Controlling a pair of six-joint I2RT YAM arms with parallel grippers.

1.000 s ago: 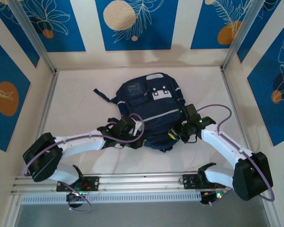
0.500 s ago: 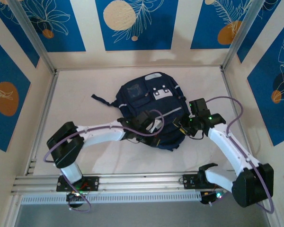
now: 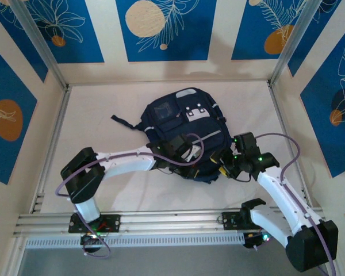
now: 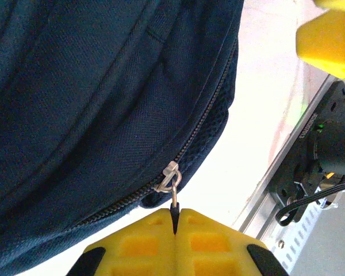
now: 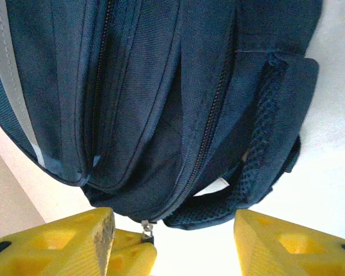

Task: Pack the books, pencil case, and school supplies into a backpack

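- Two grippers attend the backpack (image 3: 181, 123), which lies front-up in the middle of the table (image 3: 103, 192).
- Right gripper (image 5: 173, 219): its jaws have just spread wide and now hold nothing.
- Left gripper (image 4: 175, 221): clamped on the zipper pull (image 4: 171, 179).
- Judgement: the zipping now depends on the left arm alone.

I see my left gripper (image 4: 175, 215), pinching the zipper pull (image 4: 171, 179), has travelled rightward along the near edge of the backpack (image 3: 172, 115), and that arm's elbow has swung in from the far left. My right gripper (image 5: 173, 223) has let its jaws spread apart and sits a little higher, at the bag's near right corner. Its elbow has dropped back toward the rail.
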